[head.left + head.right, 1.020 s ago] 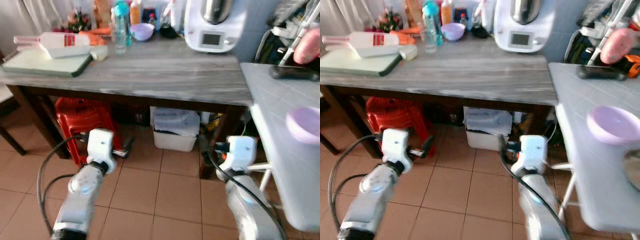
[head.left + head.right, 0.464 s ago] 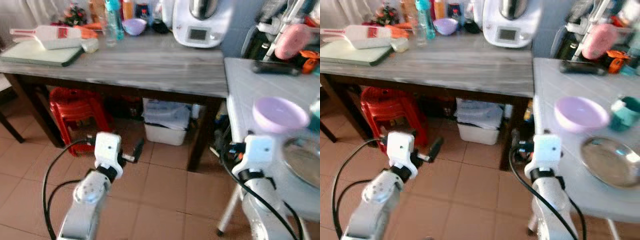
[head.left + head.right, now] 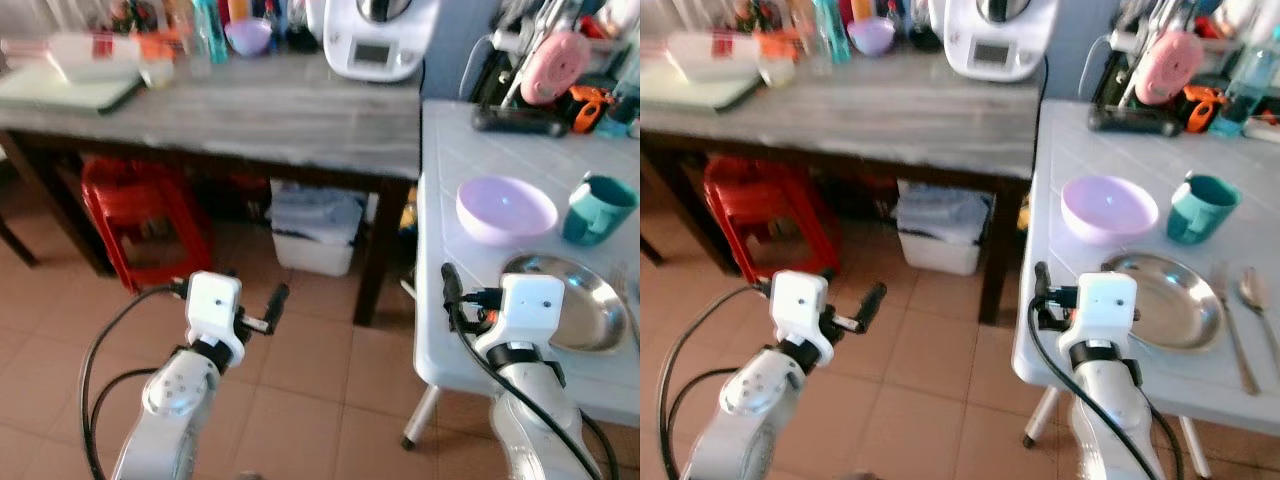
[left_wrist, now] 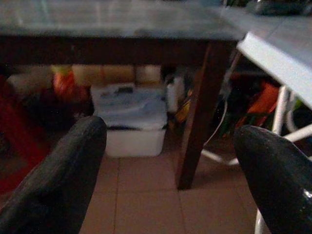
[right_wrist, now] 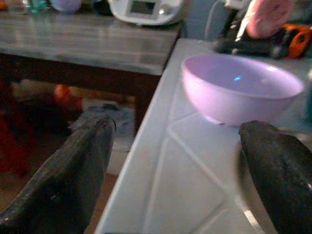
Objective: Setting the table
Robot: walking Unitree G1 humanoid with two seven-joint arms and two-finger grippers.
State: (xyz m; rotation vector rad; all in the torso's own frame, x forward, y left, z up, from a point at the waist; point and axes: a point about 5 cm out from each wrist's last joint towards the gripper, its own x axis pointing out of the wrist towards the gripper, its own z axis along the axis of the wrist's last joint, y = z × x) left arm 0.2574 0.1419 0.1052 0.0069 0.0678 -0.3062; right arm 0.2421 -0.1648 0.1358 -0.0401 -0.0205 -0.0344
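Camera swung right, white table (image 3: 1060, 330) edge under right tool (image 5: 175, 161), both tools (image 4: 165, 161) agape, empty.

Both silver arms reached forward and low from the bottom of the head views, each ending in a white wrist block with black cable looping back along it. The left claw (image 3: 262, 305) pointed ahead and slightly to the right, its two black fingers (image 4: 63, 180) spread wide apart and holding nothing. The right claw (image 5: 178, 170) was likewise held forward, its fingers (image 5: 68, 170) parted wide and empty.
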